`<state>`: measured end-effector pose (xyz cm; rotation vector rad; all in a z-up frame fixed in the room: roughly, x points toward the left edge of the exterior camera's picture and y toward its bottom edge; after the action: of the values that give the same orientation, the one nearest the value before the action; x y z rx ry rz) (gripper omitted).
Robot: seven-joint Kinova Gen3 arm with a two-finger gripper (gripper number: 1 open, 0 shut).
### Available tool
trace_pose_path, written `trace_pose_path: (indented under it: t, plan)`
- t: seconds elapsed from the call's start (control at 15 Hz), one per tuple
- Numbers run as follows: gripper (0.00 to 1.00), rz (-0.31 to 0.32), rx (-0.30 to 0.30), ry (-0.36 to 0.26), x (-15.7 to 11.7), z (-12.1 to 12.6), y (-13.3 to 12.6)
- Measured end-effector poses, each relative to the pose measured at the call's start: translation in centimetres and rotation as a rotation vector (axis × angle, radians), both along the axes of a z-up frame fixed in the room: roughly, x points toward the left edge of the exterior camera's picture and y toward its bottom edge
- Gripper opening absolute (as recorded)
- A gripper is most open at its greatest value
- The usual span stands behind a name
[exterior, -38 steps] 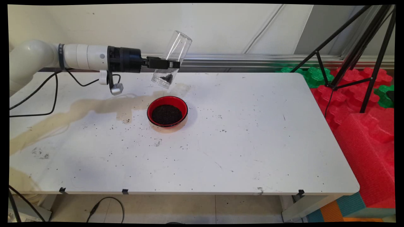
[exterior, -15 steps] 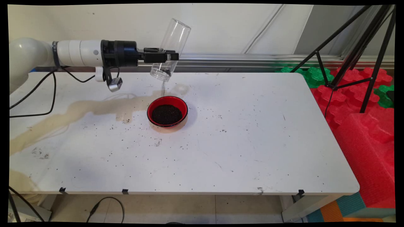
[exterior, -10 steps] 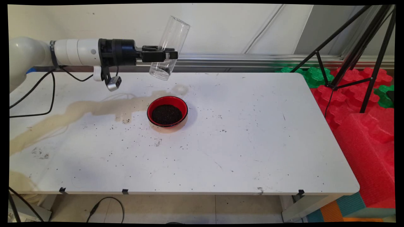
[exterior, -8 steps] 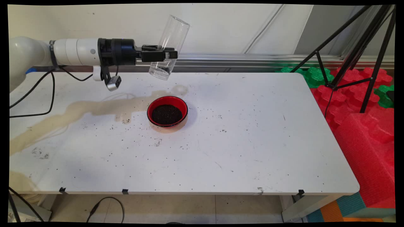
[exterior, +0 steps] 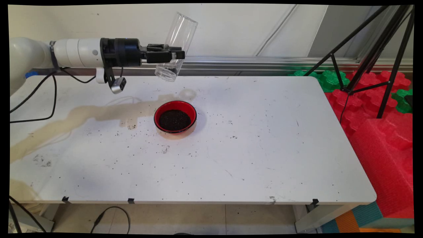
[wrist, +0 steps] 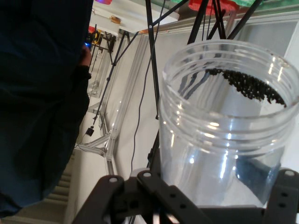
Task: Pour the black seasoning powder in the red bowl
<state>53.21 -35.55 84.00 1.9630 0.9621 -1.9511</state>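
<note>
The claw (exterior: 172, 55) is clamped across the middle of a clear plastic jar (exterior: 176, 46), holding it high above the red bowl (exterior: 175, 117) and a little toward the wall. The jar is tipped mouth-down, so its opening faces the bowl; the hand view shows a few dark grains (wrist: 250, 86) clinging inside the rim. The bowl, filled with dark grains, sits on the tabletop (exterior: 264, 148), with stray grains scattered around it.
</note>
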Motion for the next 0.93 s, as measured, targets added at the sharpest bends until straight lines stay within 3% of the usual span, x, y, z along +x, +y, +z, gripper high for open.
trace_pose_path:
  t: [0.47,0.93]
  plan:
    - [0.0,0.004,0.002,-0.003,0.4,0.0,0.0]
    - [0.0,0.038,0.099,0.02,1.1,-0.8,-0.2]
